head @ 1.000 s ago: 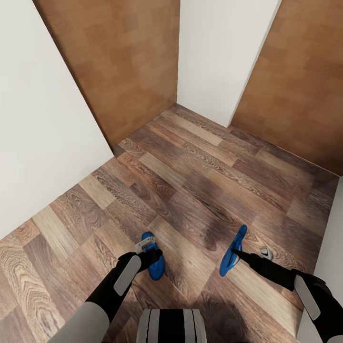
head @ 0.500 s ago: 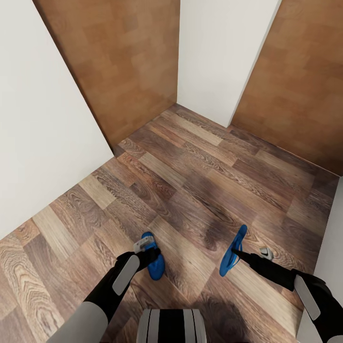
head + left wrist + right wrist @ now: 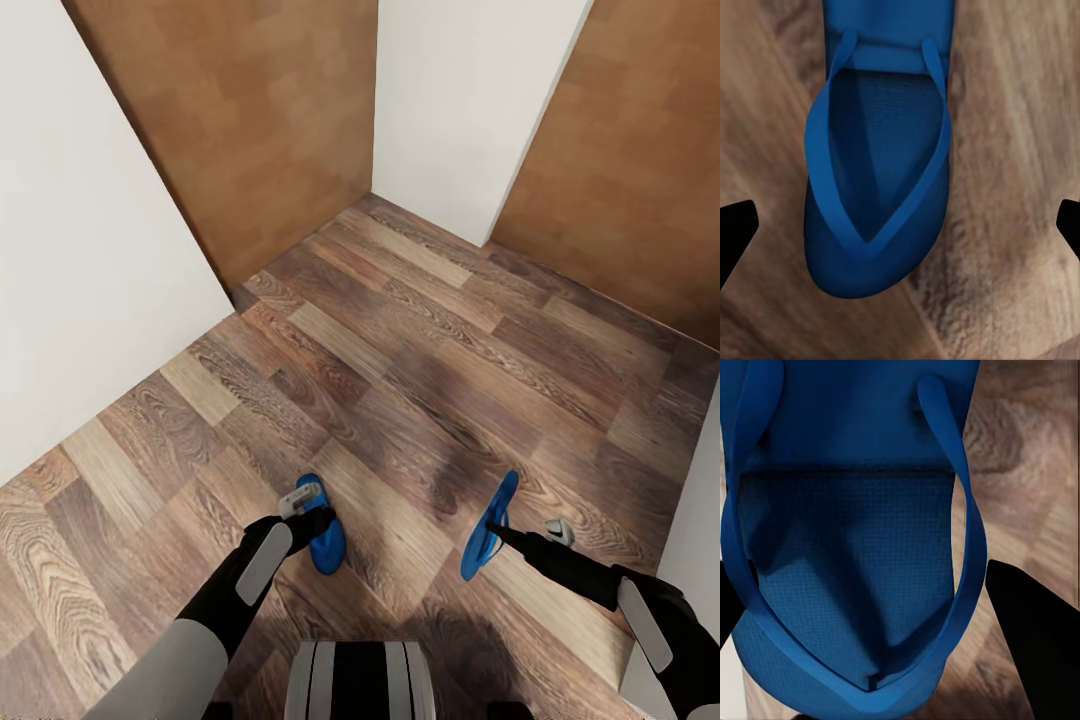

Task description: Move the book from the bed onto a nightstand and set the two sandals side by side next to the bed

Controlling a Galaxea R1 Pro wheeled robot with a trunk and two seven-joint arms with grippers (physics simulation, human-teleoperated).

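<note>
Black left end effector (image 3: pixel 312 522) open over one bright blue flip-flop sandal (image 3: pixel 325 540), black right end effector (image 3: pixel 492 530) gripping the other blue sandal (image 3: pixel 488 527) on edge, both above wood-plank floor (image 3: pixel 400 370), white walls (image 3: pixel 80 250), brown doors (image 3: pixel 250 120) beyond.

Wood-plank floor (image 3: pixel 400 350), mixed light and dark brown boards, grain running diagonally. White wall (image 3: pixel 90 250) at left, white wall section (image 3: pixel 460 100) ahead. Brown panelled doors: one (image 3: pixel 260 110) in the corner, another (image 3: pixel 640 170) at right. Soft, even light.
</note>
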